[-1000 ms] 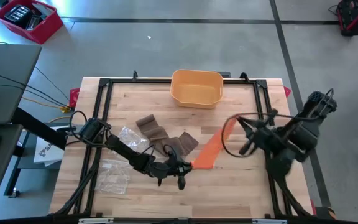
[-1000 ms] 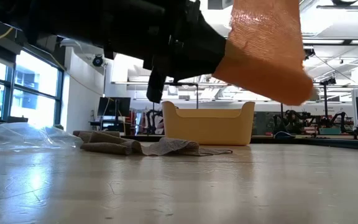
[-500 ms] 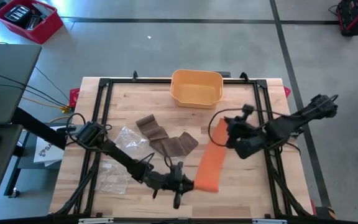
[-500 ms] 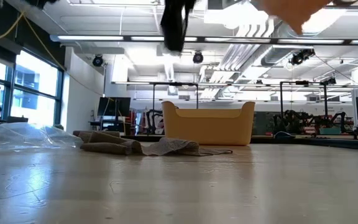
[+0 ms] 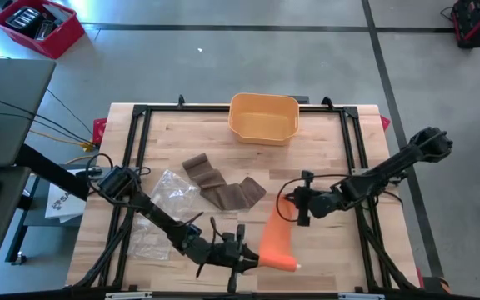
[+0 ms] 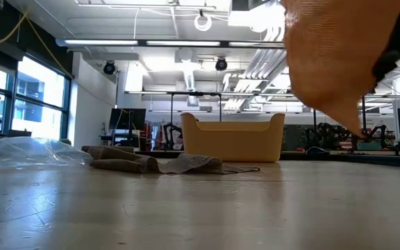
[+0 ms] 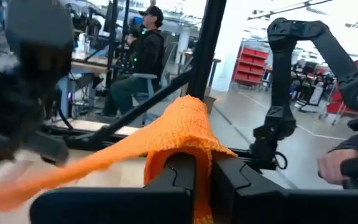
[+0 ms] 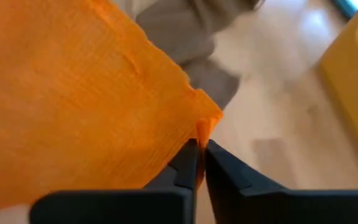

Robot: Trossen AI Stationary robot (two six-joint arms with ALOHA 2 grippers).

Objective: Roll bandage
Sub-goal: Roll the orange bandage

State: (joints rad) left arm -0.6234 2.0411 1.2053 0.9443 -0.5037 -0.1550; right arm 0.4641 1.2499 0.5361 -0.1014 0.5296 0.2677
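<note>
Near the table's front edge, left gripper (image 5: 252, 260) pinched one end of the orange bandage (image 5: 277, 239), right gripper (image 5: 288, 207) nipped the other corner, strip raised off bare wood, yellow bin (image 5: 263, 117) well behind, low view alone showed bandage (image 6: 339, 55) hanging overhead.

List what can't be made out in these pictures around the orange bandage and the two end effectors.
- Bandage top: low view, cut off by the upper edge.
- Left end effector fingertips: high view, too small; left wrist view, wrapped by the bandage.
- Right end effector: low view, partly hidden by the bandage; how much cloth sits between its fingers is unclear in the right wrist view.
- Brown bandage: right wrist view, blurred and mostly behind the orange cloth.
- Bin contents: low view, behind its wall.
</note>
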